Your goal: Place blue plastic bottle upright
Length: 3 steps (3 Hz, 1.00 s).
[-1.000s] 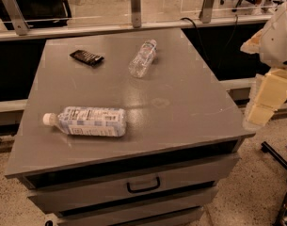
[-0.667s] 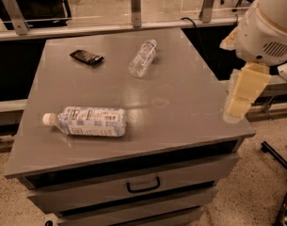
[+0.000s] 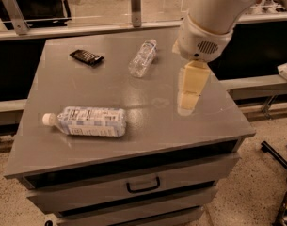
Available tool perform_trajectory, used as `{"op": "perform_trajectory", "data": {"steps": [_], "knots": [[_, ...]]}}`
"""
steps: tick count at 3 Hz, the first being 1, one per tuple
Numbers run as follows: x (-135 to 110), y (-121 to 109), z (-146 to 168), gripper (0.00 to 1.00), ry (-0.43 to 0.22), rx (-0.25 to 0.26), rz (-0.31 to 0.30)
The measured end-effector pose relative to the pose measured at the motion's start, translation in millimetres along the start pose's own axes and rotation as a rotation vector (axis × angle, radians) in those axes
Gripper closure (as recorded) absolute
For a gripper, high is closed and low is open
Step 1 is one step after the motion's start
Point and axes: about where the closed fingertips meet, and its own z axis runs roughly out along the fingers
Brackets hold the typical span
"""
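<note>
In the camera view I am seeing the arm reaching in from the upper right. Its white wrist is hanging over the right side of the grey cabinet top (image 3: pixel 110 88), and the gripper (image 3: pixel 189 100) is pointing straight down, well above that surface. I cannot tell whether it is apart or together. The blue plastic bottle (image 3: pixel 89 121) is lying on its side near the front left, cap pointing left, well apart from the gripper. Its label print is unreadable. A smaller clear bottle (image 3: pixel 142 58) and a dark flat object (image 3: pixel 86 56) are lying toward the back. The frame is cutting off the upper arm.
</note>
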Motion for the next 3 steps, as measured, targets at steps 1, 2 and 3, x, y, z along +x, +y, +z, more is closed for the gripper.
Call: {"op": "perform_trajectory", "data": {"steps": [1,2,3], "knots": [[-42,-6,23,0.00,0.005,-0.038,-0.055],[-88,-7,44,0.00,0.026,-0.062,-0.101],[-126,-7,55,0.00,0.038,-0.069,-0.096]]}}
